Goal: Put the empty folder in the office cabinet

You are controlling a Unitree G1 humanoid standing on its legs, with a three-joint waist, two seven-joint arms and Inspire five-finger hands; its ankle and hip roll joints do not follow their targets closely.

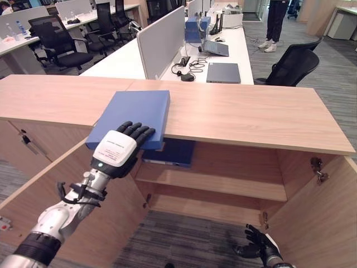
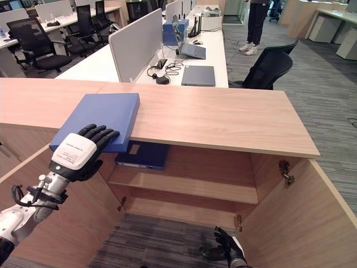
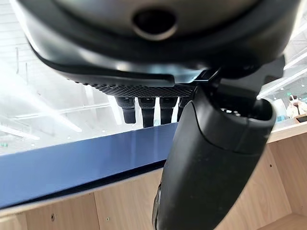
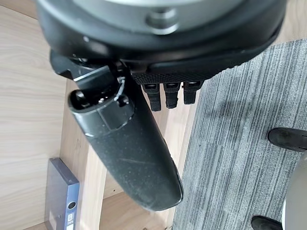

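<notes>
Left hand (image 1: 118,149) resting open on blue folder's (image 1: 134,115) near edge, long axis pointing away across cabinet top (image 1: 251,114)

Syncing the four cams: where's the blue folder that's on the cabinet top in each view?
Left eye: folder left of centre, overhanging the cabinet top's front edge, left hand on its near end.
Right eye: folder at left, same overhang.
Left wrist: dark blue band past the fingers.
Right wrist: can't confirm it; a second folder lies on the shelf.
Shared landmark: the second folder on the shelf, below the overhang.
</notes>
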